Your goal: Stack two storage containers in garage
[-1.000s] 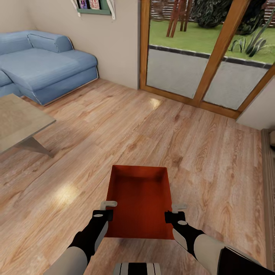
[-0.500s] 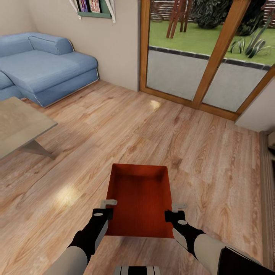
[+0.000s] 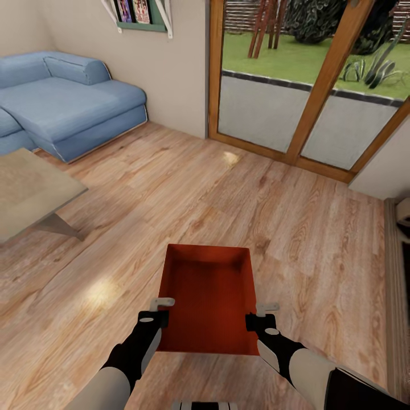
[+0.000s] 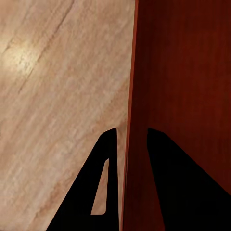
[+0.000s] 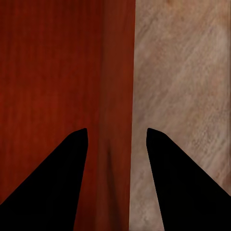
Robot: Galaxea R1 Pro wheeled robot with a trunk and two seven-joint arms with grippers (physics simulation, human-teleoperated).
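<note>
One orange-red storage container (image 3: 208,296) hangs level in front of me above the light wood plank floor (image 3: 171,188) of the living room. My left gripper (image 3: 162,307) is shut on its left wall near the close corner, and my right gripper (image 3: 263,312) is shut on its right wall. In the left wrist view the left gripper (image 4: 131,137) straddles the thin wall of the container (image 4: 183,72). The right wrist view has the right gripper (image 5: 117,132) straddling the container (image 5: 48,62) wall in the same way. The bin is empty.
A blue sofa (image 3: 68,108) stands at the far left under a wall shelf (image 3: 139,14). A low table (image 3: 28,191) juts in from the left. Wood-framed glass doors (image 3: 296,85) fill the far wall. A raised ledge (image 3: 398,250) runs along the right edge.
The whole picture has shifted slightly, with the sofa, table and doors sliding down the view as the camera moves. The container and both grippers keep the same hold and place.
</note>
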